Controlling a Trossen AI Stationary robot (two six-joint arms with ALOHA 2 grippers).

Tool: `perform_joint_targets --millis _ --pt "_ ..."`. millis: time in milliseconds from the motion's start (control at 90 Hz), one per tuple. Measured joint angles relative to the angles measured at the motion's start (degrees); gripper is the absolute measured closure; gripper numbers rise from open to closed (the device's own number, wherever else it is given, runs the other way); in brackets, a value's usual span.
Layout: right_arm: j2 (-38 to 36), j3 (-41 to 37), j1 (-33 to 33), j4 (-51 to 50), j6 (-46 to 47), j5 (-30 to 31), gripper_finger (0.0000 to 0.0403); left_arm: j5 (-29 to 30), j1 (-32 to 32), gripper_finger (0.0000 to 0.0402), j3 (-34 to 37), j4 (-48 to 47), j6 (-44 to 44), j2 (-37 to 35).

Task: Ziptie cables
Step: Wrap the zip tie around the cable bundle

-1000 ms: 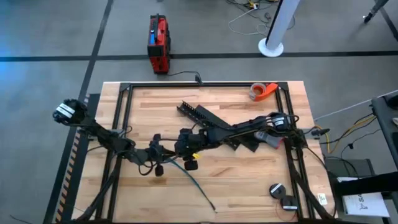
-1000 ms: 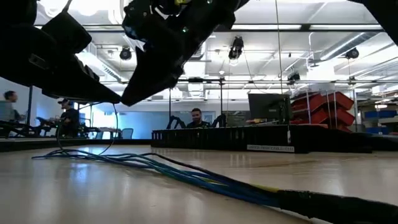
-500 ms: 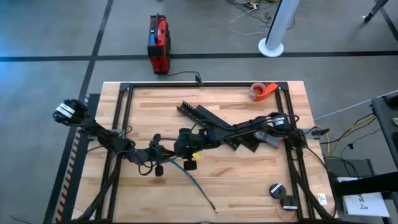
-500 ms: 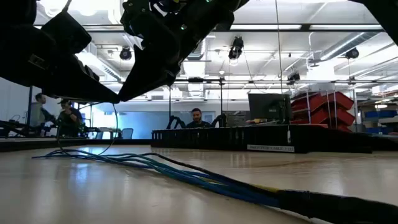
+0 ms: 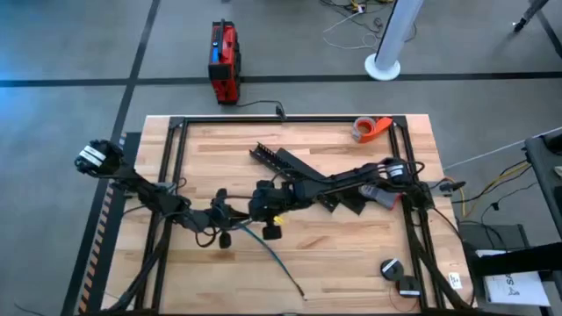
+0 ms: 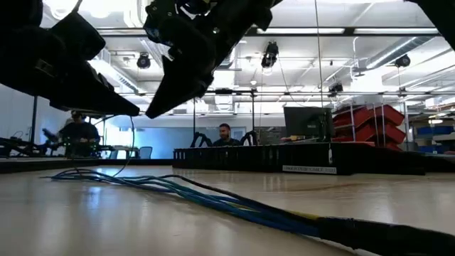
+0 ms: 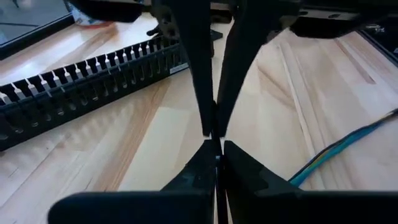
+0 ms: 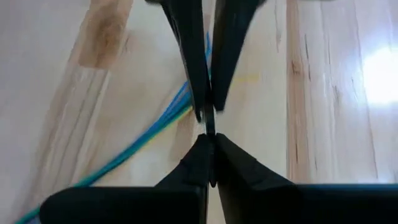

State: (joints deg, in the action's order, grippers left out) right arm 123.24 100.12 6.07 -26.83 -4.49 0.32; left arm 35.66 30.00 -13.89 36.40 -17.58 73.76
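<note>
The cables (image 5: pixel 279 263), a thin blue-green bunch, trail toward the lower centre of the table (image 5: pixel 351 263). Above their upper end, the left hand (image 5: pixel 230 217) and right hand (image 5: pixel 256 208) meet tip to tip, both clenched, grasping a thin dark strand. A black slotted rail (image 5: pixel 281 160) lies just above, tape roll (image 5: pixel 370 128) upper right.

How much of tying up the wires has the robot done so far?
Not much looks done. The cables lie loose on the table, fanning apart at one end in the low view, with no tie around them that I can see. Right now the left gripper and the right gripper meet tip to tip above the wood, both pinched shut; what they pinch is too thin to tell. Looping and tightening a tie is left.
</note>
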Motion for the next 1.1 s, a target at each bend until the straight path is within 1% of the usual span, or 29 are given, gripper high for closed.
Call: perform_joint_targets --millis 222,389,500,667,856,1100 --pt "-3.2 0.0 0.0 -9.3 0.0 0.5 0.0402 -0.2 0.0 0.0401 0.0 -0.4 -0.4 0.0" --pt "-6.0 0.0 0.0 -17.9 0.0 3.7 0.0402 -0.2 0.0 0.0401 0.0 -1.0 -0.7 0.0" --pt "-7.2 0.0 -0.1 -20.4 0.6 4.8 0.0403 -0.2 0.0 0.0401 0.0 -0.9 -0.7 0.0" --pt "-7.5 0.0 -0.1 -20.6 -0.2 4.9 0.0403 -0.2 0.0 0.0401 0.0 -2.0 -0.7 0.0" --pt "-6.8 -0.2 -0.1 -18.5 -0.6 5.1 0.0403 -0.6 0.1 0.0401 0.0 -2.4 -1.6 0.0" --pt "-7.3 -0.1 0.4 -17.5 3.9 5.0 0.0403 -0.7 0.0 0.0401 0.0 -2.5 -2.6 0.0"
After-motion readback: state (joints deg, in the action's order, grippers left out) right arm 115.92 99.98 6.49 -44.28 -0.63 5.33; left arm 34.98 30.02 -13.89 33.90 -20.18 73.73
